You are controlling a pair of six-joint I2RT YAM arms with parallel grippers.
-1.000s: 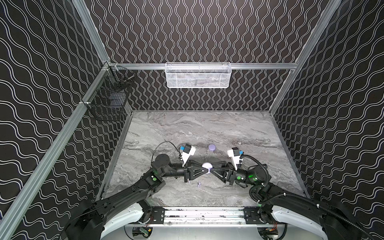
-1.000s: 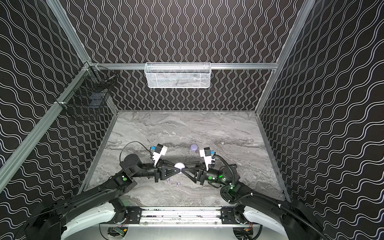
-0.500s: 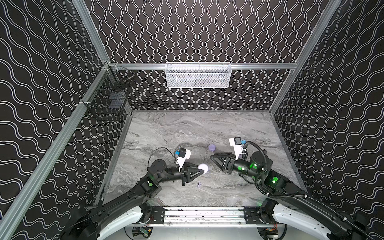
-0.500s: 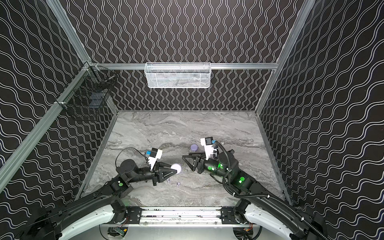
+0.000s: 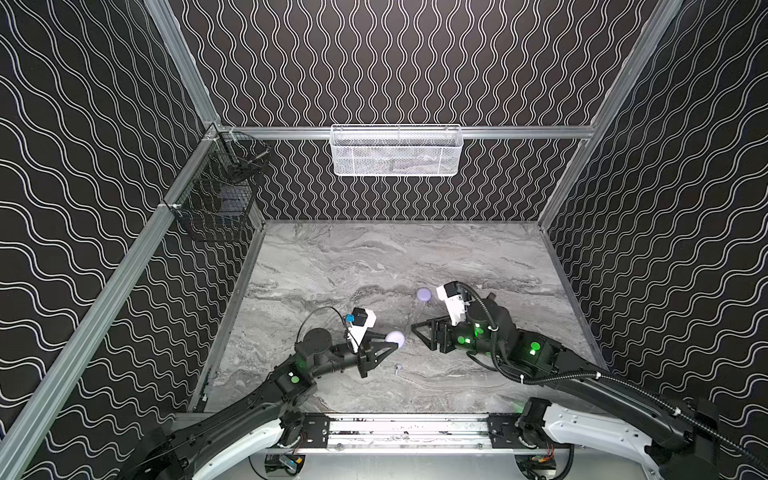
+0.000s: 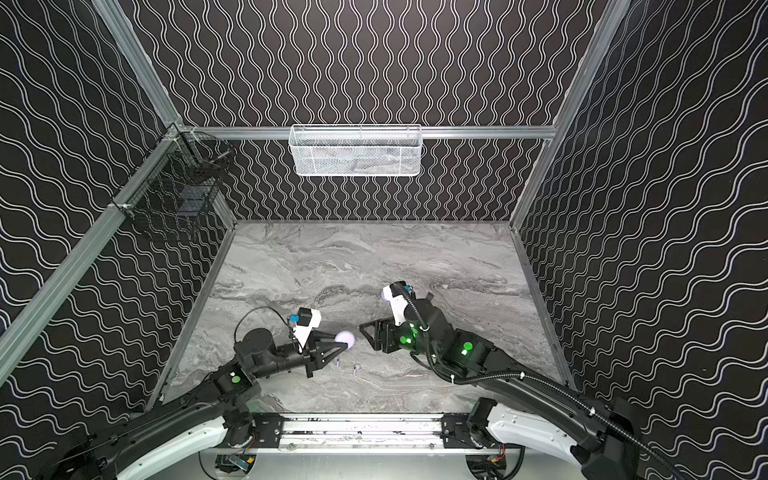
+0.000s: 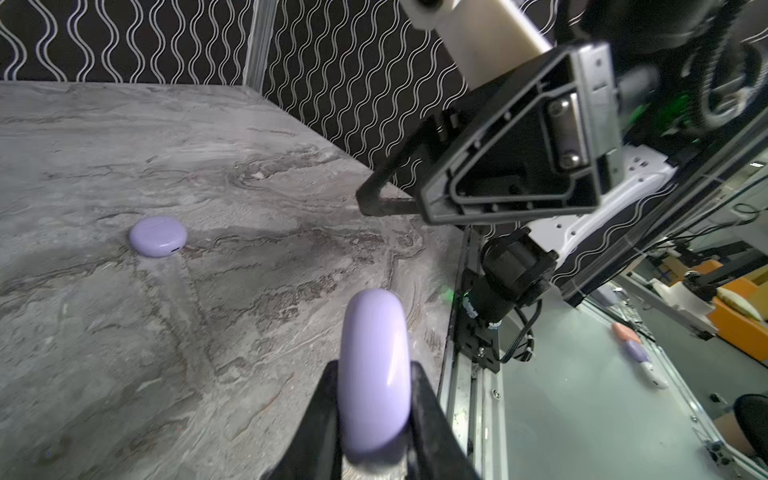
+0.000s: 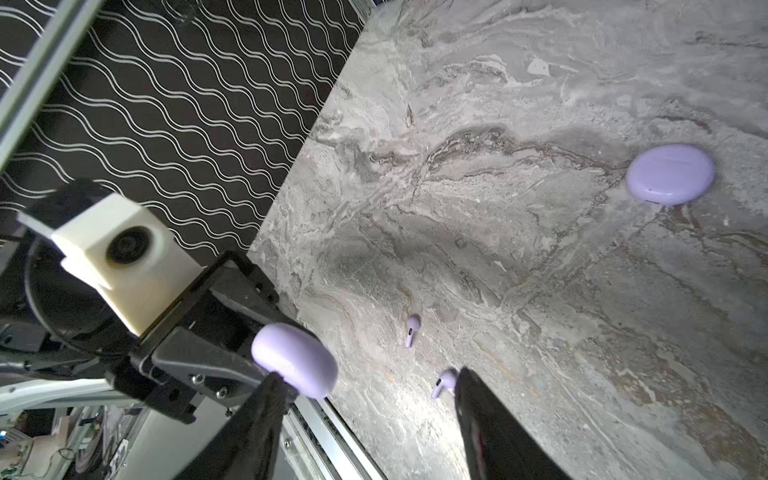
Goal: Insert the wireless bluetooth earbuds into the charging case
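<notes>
My left gripper (image 5: 390,344) is shut on a round lavender charging case (image 5: 395,338), closed and held on edge well above the marble table (image 5: 332,266); the left wrist view shows its fingers (image 7: 419,399) pinching the case (image 7: 374,374). My right gripper (image 5: 415,331) hangs open and empty a short way to the right of it. Two tiny lavender earbuds (image 8: 411,328) (image 8: 444,382) lie loose on the table below the held case (image 8: 295,359). A second closed case (image 5: 424,294) lies flat farther back.
A white mesh basket (image 5: 397,149) hangs on the back wall and a black wire basket (image 5: 220,199) on the left wall. A metal rail (image 5: 407,428) runs along the table's front edge. Patterned walls enclose the table on three sides.
Both grippers met at the case a second ago. The right gripper has let go, opened and drawn back to the right. The left gripper has pulled slightly left, keeping the case.
</notes>
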